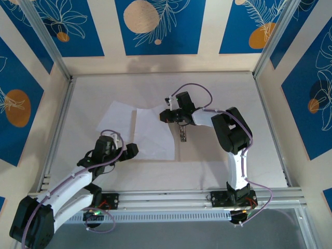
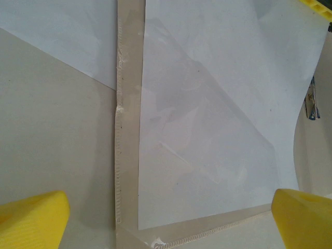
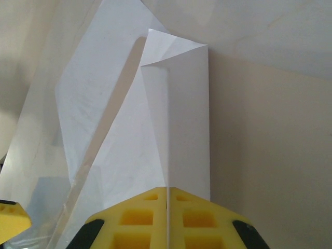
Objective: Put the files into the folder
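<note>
The left gripper (image 1: 128,151) hangs wide open just above the bench (image 1: 207,166), at the near corner of the folder (image 2: 128,155), where one white sheet (image 2: 207,129) lies flat. Farther back, the right gripper (image 3: 167,199) is clamped on the edge of the same sheet (image 3: 181,114), which stands up creased there.

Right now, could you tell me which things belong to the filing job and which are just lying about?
Job: white sheets, folder, metal clip (probably the folder's), right pincer pinching a sheet, open left pincer.
Just there: table, blue wall panels.
</note>
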### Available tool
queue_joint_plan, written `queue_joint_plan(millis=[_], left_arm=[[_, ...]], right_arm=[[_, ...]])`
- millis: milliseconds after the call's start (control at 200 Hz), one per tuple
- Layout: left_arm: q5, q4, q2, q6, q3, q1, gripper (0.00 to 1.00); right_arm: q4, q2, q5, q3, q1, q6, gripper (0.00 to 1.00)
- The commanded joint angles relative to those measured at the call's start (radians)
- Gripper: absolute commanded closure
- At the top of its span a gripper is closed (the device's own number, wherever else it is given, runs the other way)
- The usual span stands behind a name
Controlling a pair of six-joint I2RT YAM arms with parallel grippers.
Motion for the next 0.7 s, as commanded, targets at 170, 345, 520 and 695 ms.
queue_joint_plan(millis=[170,345,520,695], left_arm=[[0.021,0.014,0.005,-0.003,-0.015,0.02,0.0],[0.025,0.019,0.013,-0.003,-0.014,0.023,0.0],[0.028,0.021,0.02,-0.003,-0.014,0.025,0.0],[0.03,0.021,0.02,-0.004,-0.015,0.026,0.0]], right_arm=[[-0.161,-0.018,0.16,0.089,-0.005,-0.125,0.98],[-0.193,0.008,0.172,0.121,-0.003,-0.144,0.98],[-0.19,0.02,0.143,0.125,0.008,-0.134,0.98],[-0.171,0.02,0.115,0.106,0.017,-0.1,0.98]])
